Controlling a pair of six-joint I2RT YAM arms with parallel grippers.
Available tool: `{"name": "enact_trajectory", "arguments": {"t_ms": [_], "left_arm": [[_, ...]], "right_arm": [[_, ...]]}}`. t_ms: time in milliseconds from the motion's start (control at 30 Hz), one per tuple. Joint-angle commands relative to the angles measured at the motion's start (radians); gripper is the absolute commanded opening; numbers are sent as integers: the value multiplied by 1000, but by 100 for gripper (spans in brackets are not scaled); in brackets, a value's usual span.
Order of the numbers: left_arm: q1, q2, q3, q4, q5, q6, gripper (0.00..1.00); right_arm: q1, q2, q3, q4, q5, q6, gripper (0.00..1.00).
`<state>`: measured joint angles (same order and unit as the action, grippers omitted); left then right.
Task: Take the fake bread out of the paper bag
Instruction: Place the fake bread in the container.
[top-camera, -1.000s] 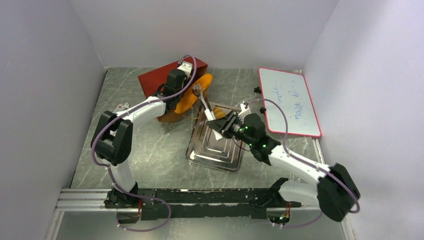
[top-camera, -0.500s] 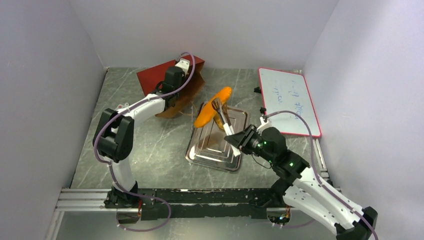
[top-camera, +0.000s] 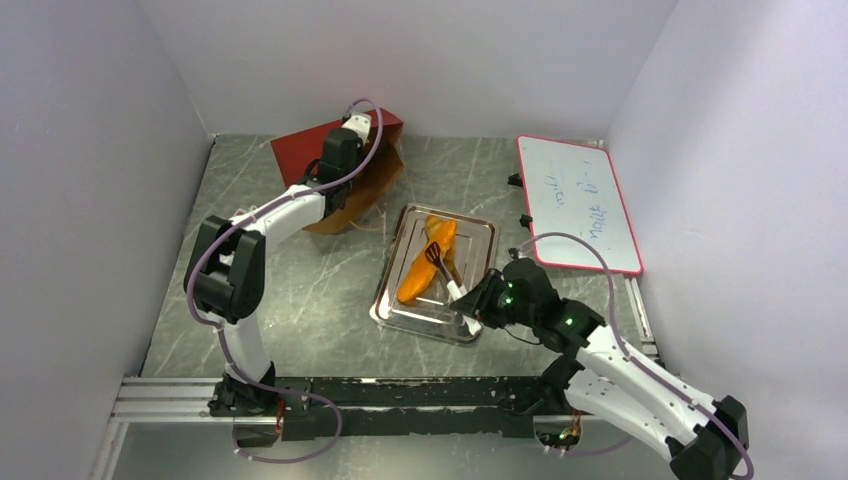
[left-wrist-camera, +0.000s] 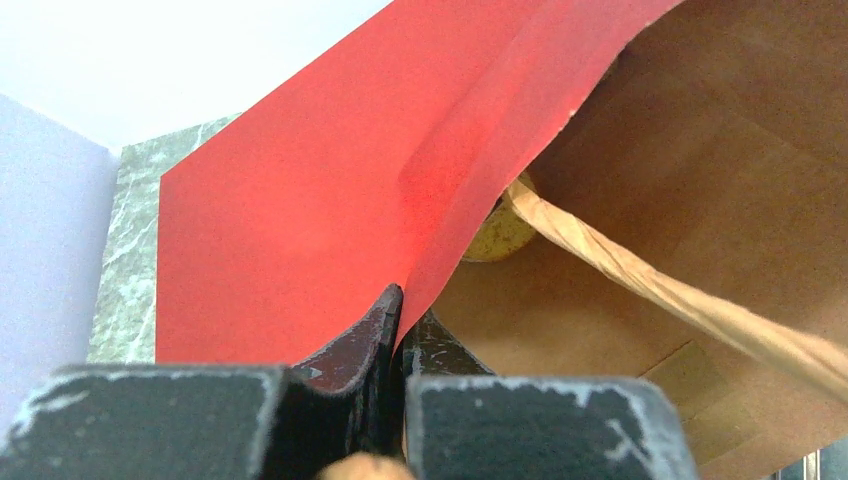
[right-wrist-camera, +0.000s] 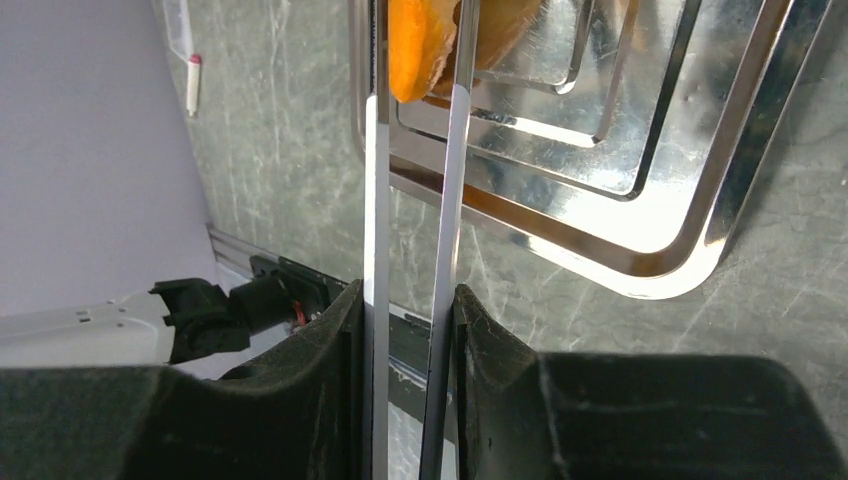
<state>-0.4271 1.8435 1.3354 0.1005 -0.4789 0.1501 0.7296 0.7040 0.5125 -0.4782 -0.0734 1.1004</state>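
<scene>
**A:** Moved since 1 s ago: bread (top-camera: 410, 283) was up at the bag mouth, now it's low over the tray (top-camera: 430, 318). R arm has pulled back toward the near edge.

**B:** Where's it vs the fingers?

**A:** Not in them directly. R gripper (right-wrist-camera: 408, 310) is narrowed onto the tongs (right-wrist-camera: 375, 200), pressing the 2 metal strips btwn its pads. The black tong tips pinch the long loaf around mid-length, so the bread sits out past the fingers (right-wrist-camera: 330, 350), at the far end of the tongs. R wrist cam shows orange btwn the 2 strips at the top, tray rim below.

**B:** Resting on the tray or hanging?

**A:** Can't tell.

**B:** Any other bread?

**A:** 2nd bread piece (top-camera: 443, 232) lies at the tray's far end, just beside the long one.

**B:** L side?

**A:** L gripper (left-wrist-camera: 402, 310) is clamped tight on the red edge of the bag (top-camera: 300, 160), a bit further left and back than before, at the table's far side. Mouth faces the tray. L wrist cam shows the brown inside and 1 twisted cord handle (left-wrist-camera: 650, 285).
</scene>
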Motion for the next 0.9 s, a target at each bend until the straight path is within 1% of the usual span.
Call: {"name": "enact_trajectory", "arguments": {"t_ms": [0,233,300,400,500,633,700,867], "left_arm": [[7,-41,15,40,-3,-8,7],[7,-61,5,30,22,-38,7],[7,-63,0,24,28,-44,7],[7,-65,-10,22,37,-52,7],[6,-70,-14,20,39,-54,7],[5,-72,-12,17,43,-55,7],[6,-71,-8,11,45,-56,7],[5,-70,-5,4,50,-61,7]], "right_arm": [[11,46,16,58,-58,-42,0],[26,119,8,145,-89,-26,1],[27,136,-6,177,-104,-13,9],[29,154,-16,201,-113,1,24],[28,136,-15,175,-96,4,32],[28,92,-26,134,-82,11,34],[28,78,-39,127,-84,20,38],[29,46,-63,115,-84,35,40]]}}
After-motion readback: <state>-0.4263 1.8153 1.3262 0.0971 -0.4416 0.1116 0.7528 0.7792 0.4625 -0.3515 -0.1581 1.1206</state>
